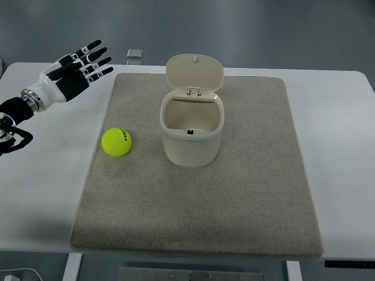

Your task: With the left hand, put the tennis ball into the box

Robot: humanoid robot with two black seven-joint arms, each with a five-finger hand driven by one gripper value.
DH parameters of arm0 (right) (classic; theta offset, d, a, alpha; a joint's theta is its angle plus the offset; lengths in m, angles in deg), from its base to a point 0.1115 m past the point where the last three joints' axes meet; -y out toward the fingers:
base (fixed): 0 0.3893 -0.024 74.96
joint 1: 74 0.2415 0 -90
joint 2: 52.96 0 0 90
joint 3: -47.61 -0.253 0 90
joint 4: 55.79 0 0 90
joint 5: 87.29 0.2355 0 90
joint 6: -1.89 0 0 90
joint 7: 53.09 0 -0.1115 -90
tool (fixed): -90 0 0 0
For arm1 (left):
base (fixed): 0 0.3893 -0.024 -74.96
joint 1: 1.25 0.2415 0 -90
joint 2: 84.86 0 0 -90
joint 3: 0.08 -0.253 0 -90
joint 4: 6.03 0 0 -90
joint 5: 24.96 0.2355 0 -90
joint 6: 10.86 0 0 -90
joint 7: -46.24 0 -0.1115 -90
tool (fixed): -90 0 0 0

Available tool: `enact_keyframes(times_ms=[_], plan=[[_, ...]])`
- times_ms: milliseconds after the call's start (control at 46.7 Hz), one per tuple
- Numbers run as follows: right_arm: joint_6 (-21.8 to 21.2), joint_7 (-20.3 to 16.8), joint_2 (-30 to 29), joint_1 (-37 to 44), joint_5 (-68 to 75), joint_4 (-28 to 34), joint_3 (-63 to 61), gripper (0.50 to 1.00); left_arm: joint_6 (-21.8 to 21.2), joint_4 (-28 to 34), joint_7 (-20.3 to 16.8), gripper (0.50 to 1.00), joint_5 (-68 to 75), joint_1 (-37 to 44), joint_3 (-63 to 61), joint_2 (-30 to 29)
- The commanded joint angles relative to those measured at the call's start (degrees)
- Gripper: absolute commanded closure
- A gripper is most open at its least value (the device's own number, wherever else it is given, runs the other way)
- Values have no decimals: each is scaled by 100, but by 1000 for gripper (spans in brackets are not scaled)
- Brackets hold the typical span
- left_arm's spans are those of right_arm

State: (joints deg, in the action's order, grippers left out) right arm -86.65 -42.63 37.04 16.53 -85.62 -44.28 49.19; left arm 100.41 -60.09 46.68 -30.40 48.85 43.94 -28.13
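While the tennis ball (116,142) lies on the grey mat (246,199), close to the mat's left edge and roughly halfway along it, the left hand (75,71) hangs over the bare white desk (41,193) beyond the mat's far left corner, well apart from the ball. Its fingers (94,57) are stretched out straight and slightly spread, pointing toward the far right, and they hold nothing. The hand is black and white, and its arm comes in from the left edge of the desk, with a silver wrist ring just behind the palm.

The ball is yellow-green with dark print on its upper side. It sits just to the left of the box (192,130), not touching it, with a strip of mat showing between them. The box is a cream-coloured bin with rounded corners, standing upright near the middle of the mat, a little toward the far edge. Its hinged lid (194,73) is swung up and back on the far side, so the inside is open to view, with nothing showing in it but a small dark mark on the near inner wall.

Past the far edge of the desk, a small pale square object (135,54) lies on the floor.
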Motion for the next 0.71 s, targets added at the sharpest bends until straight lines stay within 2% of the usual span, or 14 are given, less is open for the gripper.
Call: enact_keyframes(times_ms=[0,686], plan=[[3,0,0,0,0,0,0,562,0,10,0,508,-1,0,1,32],[3,0,0,0,0,0,0,562,-17,-237,-44,508,-291,-35,-157,14]])
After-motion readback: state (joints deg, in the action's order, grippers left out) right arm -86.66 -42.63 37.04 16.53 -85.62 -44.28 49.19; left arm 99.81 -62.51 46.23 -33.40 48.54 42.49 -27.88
